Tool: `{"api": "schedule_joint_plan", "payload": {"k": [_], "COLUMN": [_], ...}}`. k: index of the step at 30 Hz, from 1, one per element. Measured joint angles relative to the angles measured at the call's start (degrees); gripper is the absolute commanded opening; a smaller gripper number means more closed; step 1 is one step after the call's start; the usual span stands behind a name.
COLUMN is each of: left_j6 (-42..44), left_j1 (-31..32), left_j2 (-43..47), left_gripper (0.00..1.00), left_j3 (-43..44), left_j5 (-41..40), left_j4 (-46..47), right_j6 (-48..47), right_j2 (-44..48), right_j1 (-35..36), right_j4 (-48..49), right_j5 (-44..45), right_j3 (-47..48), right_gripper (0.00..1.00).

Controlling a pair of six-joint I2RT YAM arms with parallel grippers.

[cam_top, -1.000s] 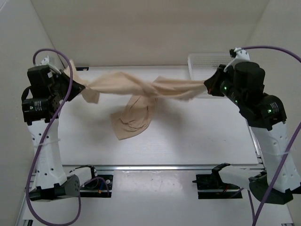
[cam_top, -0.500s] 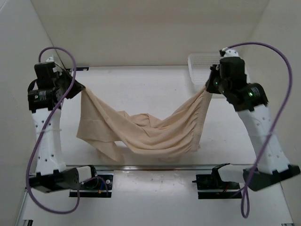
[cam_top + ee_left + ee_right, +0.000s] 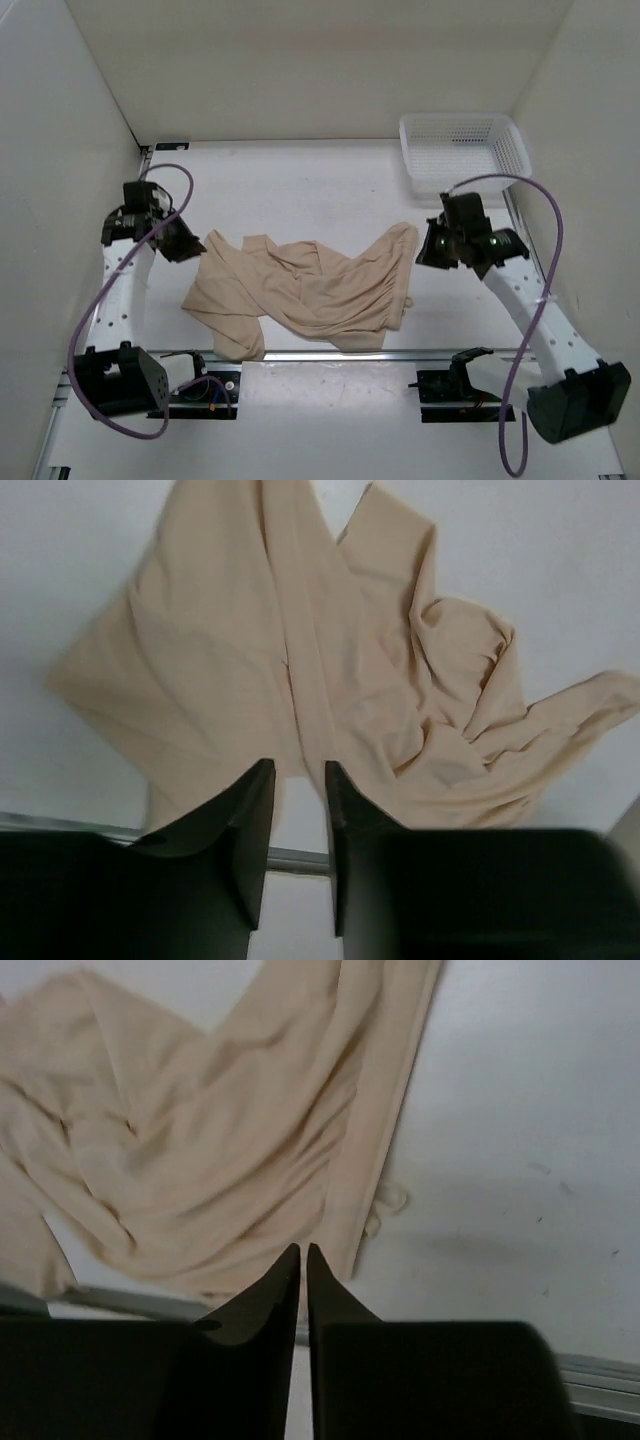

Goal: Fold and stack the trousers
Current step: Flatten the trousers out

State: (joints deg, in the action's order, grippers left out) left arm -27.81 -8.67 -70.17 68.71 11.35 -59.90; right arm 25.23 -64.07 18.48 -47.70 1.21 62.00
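Thin, wrinkled light-beige fabric trousers (image 3: 310, 292) heaped on white table (image 3: 300, 180), toward its near edge.
Left gripper (image 3: 186, 240) just beside cloth's left edge, jaws slightly parted, empty. Fabric looks limp, light, prone to slide and bunch; likely best pinched at waistband corners or hem edges, both arms. Right gripper (image 3: 430, 250) beside right edge, jaws clenched together, nothing held.

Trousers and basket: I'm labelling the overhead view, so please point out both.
trousers (image 3: 310, 295), top external view, middle of the crumpled beige fabric.
white mesh basket (image 3: 465, 150), top external view, its bare floor.
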Motion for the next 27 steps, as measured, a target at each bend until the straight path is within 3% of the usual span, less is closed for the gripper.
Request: {"api": "schedule_joint_plan", "payload": {"k": [1,3,4,5,6,10,19,22,24,27], "left_j6": [-0.59,-2.67,-3.89,-5.09,-6.38,-9.35,-12.11,-12.41,-12.61,-13.03], "left_j1": [0.37,0.92,1.03,1.01,1.01,1.25,1.44,1.44,1.44,1.44], "left_j2": [2.29,5.38,6.23,6.8,7.06,6.38,-4.28,-8.26,-10.91,-14.97], "left_gripper": [0.57,0.9,1.0,1.0,1.0,1.0,1.0,0.95,0.88,0.66], "left_j3": [-3.82,-10.62,-13.73,-16.52,-19.04,-23.32,-22.73,-21.68,-20.9,-20.52], "left_j5": [0.46,1.2,1.6,2.05,2.49,3.65,1.79,1.18,0.87,0.37], "left_j4": [0.81,1.2,1.64,2.25,2.51,3.93,9.88,11.67,12.66,14.21], "right_j6": [1.55,4.87,6.82,8.59,10.58,17.53,26.38,27.85,28.57,28.85], "right_j2": [2.82,6.95,8.61,9.49,10.14,13.77,8.07,4.83,3.08,2.32], "right_j1": [0.72,1.4,1.46,1.49,1.46,1.49,1.49,1.49,1.55,1.86], "right_j4": [0.42,1.97,2.47,2.84,3.04,5.38,18.23,21.81,23.26,24.39], "right_j5": [-1.57,-4.61,-6.36,-8.44,-10.01,-16.72,-20.72,-21.07,-21.14,-21.14], "right_j3": [-3.96,-12.28,-16.76,-21.14,-24.57,-33.86,-35.45,-36.85,-37.31,-37.27], "right_gripper": [0.35,0.66,0.76,0.88,0.92,0.87,0.73,0.66,0.56,0.34]}}
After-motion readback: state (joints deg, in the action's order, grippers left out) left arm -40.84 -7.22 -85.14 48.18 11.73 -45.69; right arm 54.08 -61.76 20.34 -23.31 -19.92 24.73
